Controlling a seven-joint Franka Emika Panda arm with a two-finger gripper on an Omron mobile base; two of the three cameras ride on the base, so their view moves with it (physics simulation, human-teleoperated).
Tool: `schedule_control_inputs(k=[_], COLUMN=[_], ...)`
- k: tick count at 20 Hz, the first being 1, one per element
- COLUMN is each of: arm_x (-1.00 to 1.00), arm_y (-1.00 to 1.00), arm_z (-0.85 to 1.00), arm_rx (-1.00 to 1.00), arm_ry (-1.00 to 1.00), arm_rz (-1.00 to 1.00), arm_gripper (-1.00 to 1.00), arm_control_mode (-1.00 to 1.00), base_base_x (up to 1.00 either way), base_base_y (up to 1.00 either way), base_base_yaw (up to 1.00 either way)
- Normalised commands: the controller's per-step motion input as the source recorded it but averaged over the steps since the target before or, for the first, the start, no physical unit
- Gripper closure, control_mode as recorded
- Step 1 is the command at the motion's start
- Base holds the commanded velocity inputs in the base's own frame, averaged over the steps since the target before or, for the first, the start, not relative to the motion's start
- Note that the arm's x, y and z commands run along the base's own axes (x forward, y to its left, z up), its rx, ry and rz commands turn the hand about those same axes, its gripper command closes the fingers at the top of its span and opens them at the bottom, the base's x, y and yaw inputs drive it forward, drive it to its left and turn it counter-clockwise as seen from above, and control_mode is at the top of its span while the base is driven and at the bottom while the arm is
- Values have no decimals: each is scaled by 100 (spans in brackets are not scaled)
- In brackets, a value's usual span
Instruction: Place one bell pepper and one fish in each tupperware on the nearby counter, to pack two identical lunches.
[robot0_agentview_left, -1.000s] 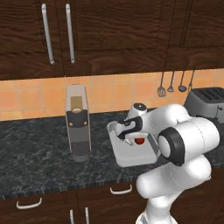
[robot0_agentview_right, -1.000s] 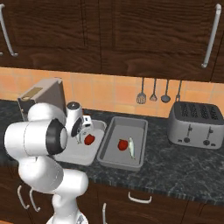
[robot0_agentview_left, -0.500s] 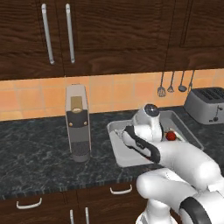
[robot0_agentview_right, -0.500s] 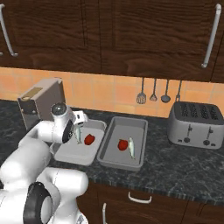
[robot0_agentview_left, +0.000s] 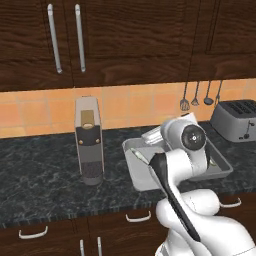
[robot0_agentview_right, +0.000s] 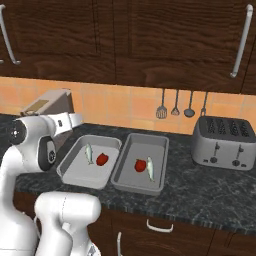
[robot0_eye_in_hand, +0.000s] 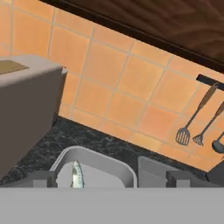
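Two grey tupperware tubs sit side by side on the dark counter (robot0_agentview_right: 200, 190). The left tupperware (robot0_agentview_right: 70, 172) holds a fish (robot0_agentview_right: 89, 153) and a red bell pepper (robot0_agentview_right: 102, 159). In the right tupperware (robot0_agentview_right: 159, 150) lie another bell pepper (robot0_agentview_right: 140, 165) and a second fish (robot0_agentview_right: 150, 169). My gripper (robot0_agentview_right: 74, 120) hangs above and behind the left tub's far left corner, open and holding nothing. In the hand view the gripper (robot0_eye_in_hand: 111, 178) looks over that tub's far rim (robot0_eye_in_hand: 100, 159) and its fish (robot0_eye_in_hand: 77, 175). In the left base view my arm covers most of both tubs.
A tall grey coffee machine (robot0_agentview_left: 89, 145) stands left of the tubs, close beside my hand (robot0_agentview_right: 50, 107). A silver toaster (robot0_agentview_right: 225, 144) is at the right. Utensils (robot0_agentview_right: 175, 105) hang on the tiled wall behind. Drawers with white handles run under the counter.
The jaws have opened and left the fish in the left tub beside the red pepper. The hand has lifted up and back toward the coffee machine.
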Motion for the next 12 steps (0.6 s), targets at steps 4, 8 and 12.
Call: schedule_control_inputs(k=[4,8,12], arm_x=[0,-66,-100], arm_y=[0,-17,-3], arm_z=[0,0,6], arm_rx=[0,1,-5], arm_ry=[0,-54,-100], arm_rz=[0,2,0], arm_gripper=[-100,-100,-100], arm_control_mode=[-100,-100,-100], base_base_x=[0,0,0], base_base_y=[0,0,0], base_base_yaw=[0,0,0])
